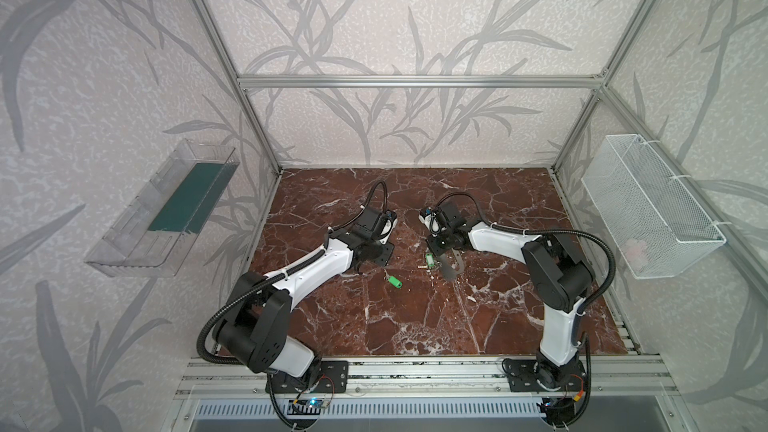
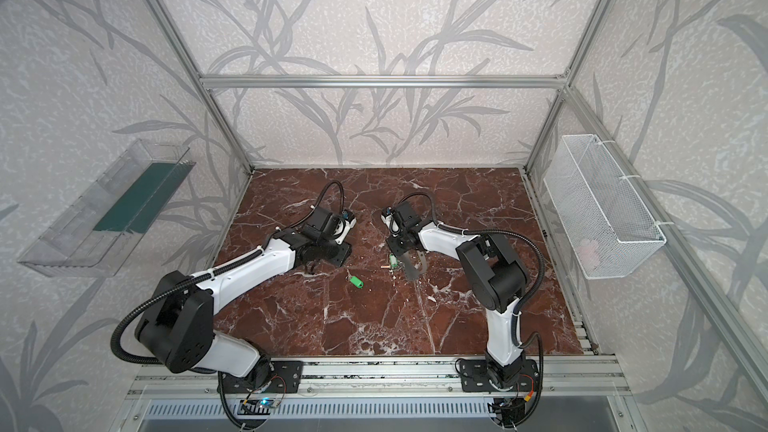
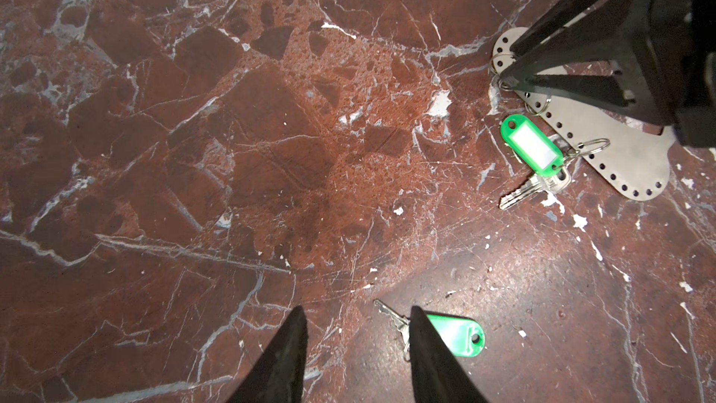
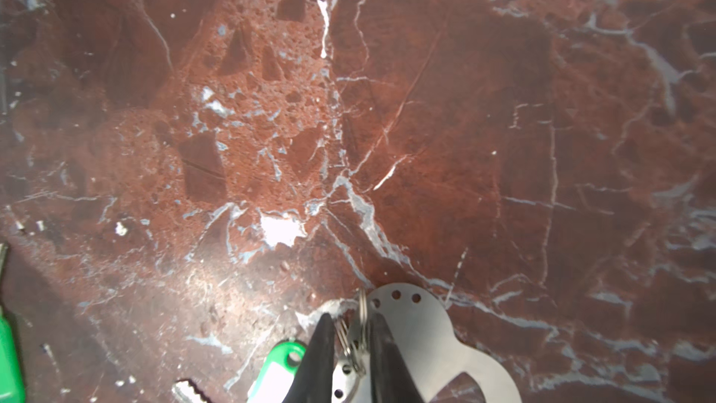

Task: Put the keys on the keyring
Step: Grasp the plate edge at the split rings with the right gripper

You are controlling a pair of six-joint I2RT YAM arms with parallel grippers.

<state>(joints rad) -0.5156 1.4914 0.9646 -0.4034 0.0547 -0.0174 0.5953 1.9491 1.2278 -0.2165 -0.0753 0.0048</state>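
Note:
The keyring [image 3: 620,157] is a flat grey plate with holes along its edge, lying on the marble right of centre in both top views [image 1: 451,270] [image 2: 413,270]. My right gripper [image 4: 351,319] stands low over its rounded end [image 4: 422,335], jaws narrow and pinching the wire split rings there. One green key [image 3: 532,147] [image 4: 277,370] with a white label lies against the plate; whether its ring is threaded I cannot tell. The other green key [image 3: 459,337] [image 1: 393,283] lies apart, just beside one finger of my open, empty left gripper [image 3: 358,310].
A clear plastic bin [image 1: 162,209] hangs on the left wall and a white mesh basket [image 1: 652,205] on the right wall. Aluminium frame posts bound the red marble table [image 1: 374,326], and a rail [image 1: 415,371] runs along its front edge.

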